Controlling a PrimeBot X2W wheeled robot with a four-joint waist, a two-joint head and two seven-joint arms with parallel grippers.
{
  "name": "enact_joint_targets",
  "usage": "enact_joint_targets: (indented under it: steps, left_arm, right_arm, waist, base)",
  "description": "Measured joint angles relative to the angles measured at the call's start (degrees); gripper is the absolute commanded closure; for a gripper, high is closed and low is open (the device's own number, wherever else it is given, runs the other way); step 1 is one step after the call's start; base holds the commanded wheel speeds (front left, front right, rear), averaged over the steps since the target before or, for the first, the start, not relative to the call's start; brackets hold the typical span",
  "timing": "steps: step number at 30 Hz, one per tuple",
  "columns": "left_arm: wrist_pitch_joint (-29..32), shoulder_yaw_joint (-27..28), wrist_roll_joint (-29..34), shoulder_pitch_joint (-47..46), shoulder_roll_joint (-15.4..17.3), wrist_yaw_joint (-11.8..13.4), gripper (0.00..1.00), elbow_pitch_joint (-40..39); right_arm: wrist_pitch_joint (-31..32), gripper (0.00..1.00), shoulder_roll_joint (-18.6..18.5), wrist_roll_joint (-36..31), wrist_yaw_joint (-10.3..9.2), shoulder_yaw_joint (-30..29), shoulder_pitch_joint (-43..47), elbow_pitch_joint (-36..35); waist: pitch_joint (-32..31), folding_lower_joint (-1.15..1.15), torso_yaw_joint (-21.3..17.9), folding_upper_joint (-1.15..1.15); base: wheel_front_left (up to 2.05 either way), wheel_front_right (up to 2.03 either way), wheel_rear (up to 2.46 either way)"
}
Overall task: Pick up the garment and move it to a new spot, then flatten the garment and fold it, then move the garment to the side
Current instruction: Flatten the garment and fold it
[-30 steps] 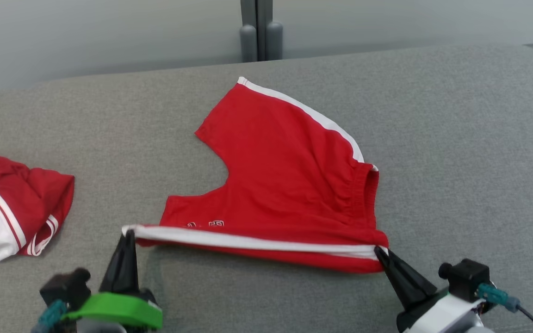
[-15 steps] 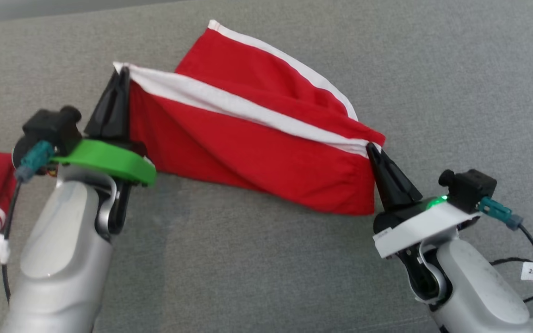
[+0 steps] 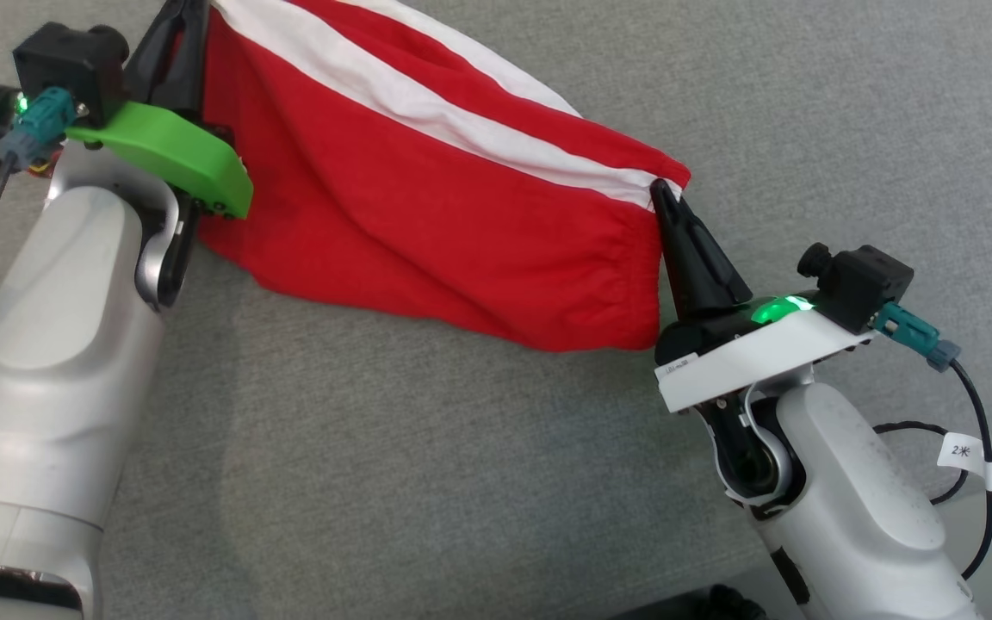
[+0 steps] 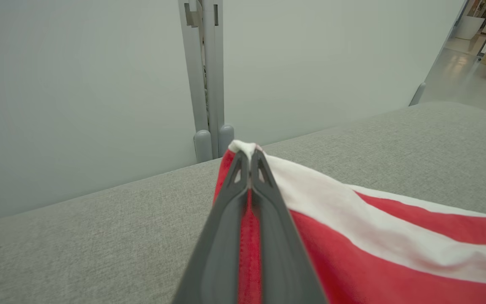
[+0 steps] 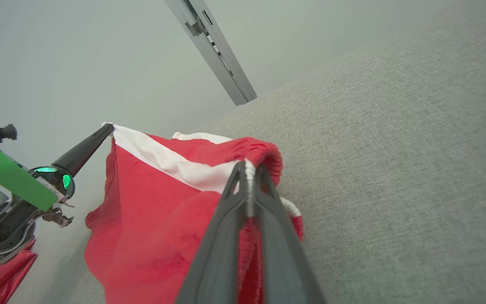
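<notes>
The garment (image 3: 427, 207) is a pair of red shorts with a white side stripe. It hangs stretched between my two grippers above the grey cushion (image 3: 427, 482). My left gripper (image 3: 182, 26) is shut on the white hem corner at the upper left, its tips pinching cloth in the left wrist view (image 4: 249, 154). My right gripper (image 3: 658, 185) is shut on the elastic waistband corner, seen close up (image 5: 249, 166). The red cloth (image 5: 150, 219) sags below the taut stripe, its lower edge near or on the cushion. The left gripper (image 5: 107, 128) also shows across the garment in the right wrist view.
A second red and white garment (image 5: 11, 270) lies on the cushion under the left arm. A pale wall with a grey metal post (image 4: 209, 84) stands behind the cushion's far edge. A black cable (image 3: 974, 482) loops beside my right forearm.
Both grippers have carried the garment's striped edge away from me, so the cloth now hangs between them. The head camera has tilted down.
</notes>
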Motion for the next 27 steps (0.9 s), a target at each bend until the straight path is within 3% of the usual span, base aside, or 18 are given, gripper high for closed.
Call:
enact_joint_targets:
  steps: [15,16,17,18,19,27]
  left_arm:
    - [0.0,-1.4,2.5,-7.2,1.8,0.0,1.0,7.7]
    - [0.0,-1.4,2.6,-7.3,1.6,0.0,0.76,8.0]
    - [0.0,-1.1,2.6,-7.4,1.4,0.0,0.25,8.6]
    - [0.0,-0.9,2.6,-7.4,1.2,0.0,0.0,8.9]
    - [0.0,-0.4,2.6,-7.4,1.0,0.0,0.0,9.1]
    - [0.0,2.6,2.4,-3.1,-0.6,0.0,0.0,9.4]
  right_arm:
    - [0.0,1.0,0.5,1.7,0.0,0.1,-1.9,-2.1]
    - [0.0,1.0,0.5,1.7,0.0,0.1,-2.0,-2.0]
    - [0.0,0.63,0.5,1.6,0.0,0.0,-2.0,-1.9]
    - [0.0,0.07,0.5,1.5,0.0,-0.2,-2.0,-1.8]
    - [0.0,0.0,0.5,1.0,0.0,-0.5,-2.0,-1.6]
    - [0.0,0.0,0.5,-4.0,0.0,-6.1,0.3,-0.7]
  waist:
    - [4.7,0.0,-5.3,0.0]
    - [4.6,0.0,-5.2,0.0]
    - [4.5,0.0,-5.2,0.0]
    - [4.4,0.0,-5.1,0.0]
    - [4.2,0.0,-4.9,0.0]
    - [1.9,0.0,-3.6,0.0]
  base:
    - [0.0,0.0,0.0]
    - [0.0,0.0,0.0]
    - [0.0,0.0,0.0]
    - [0.0,0.0,0.0]
    - [0.0,0.0,0.0]
    - [0.0,0.0,0.0]
